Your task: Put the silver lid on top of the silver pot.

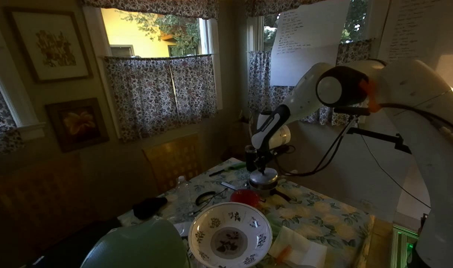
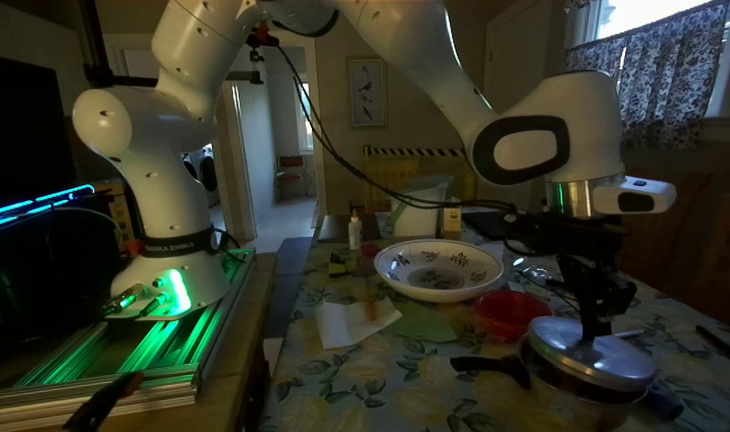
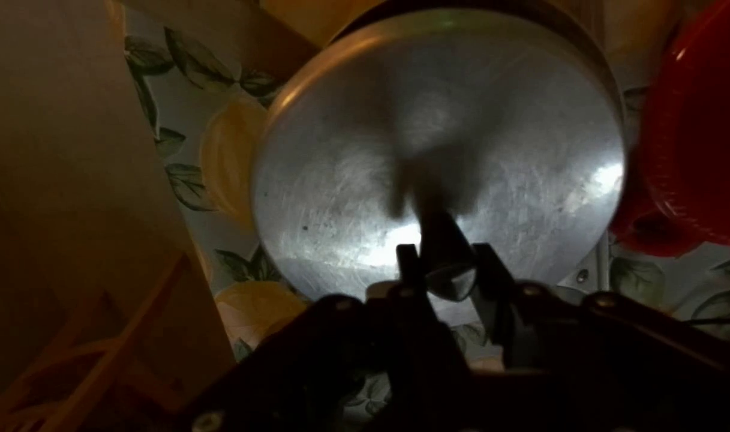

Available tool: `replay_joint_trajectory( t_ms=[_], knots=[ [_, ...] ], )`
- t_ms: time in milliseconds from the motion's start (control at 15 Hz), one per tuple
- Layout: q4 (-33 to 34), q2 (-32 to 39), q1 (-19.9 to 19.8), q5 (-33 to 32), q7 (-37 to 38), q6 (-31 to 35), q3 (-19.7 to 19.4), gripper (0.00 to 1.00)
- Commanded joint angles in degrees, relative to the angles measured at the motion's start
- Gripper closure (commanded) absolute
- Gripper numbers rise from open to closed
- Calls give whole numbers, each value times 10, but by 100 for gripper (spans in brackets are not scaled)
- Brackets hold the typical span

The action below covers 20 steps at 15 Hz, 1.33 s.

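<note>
The silver lid (image 1: 263,176) is round, shiny metal with a black knob. In both exterior views it is over the silver pot (image 2: 580,405), whose black handle points toward my base. In an exterior view the lid (image 2: 592,354) tilts, and a dark gap shows between it and the pot's rim on one side. I cannot tell whether its lower edge touches the rim. My gripper (image 3: 444,257) is shut on the lid's knob, one finger on each side. In the wrist view the lid (image 3: 341,180) hides most of the pot.
A red bowl (image 2: 511,315) sits close beside the pot. The big floral bowl (image 2: 394,279) stands beyond it, near a white paper (image 2: 347,327). A dark cup (image 1: 250,158) stands behind the lid. A clear bottle (image 1: 183,193) and a black-handled tool (image 1: 204,197) lie around.
</note>
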Motion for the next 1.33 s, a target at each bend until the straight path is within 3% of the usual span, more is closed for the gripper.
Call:
replay_joint_trajectory(
  t_ms=[0,667,733,800,1267],
  knots=[
    [23,20,14,-22,13,3,-11,94],
    [21,24,19,-28,14,7,-12,94],
    [20,24,20,-28,15,8,-13,59],
    [19,24,20,-28,15,9,-12,49],
    [-3,2,16,-19,5,8,0,2]
  ],
)
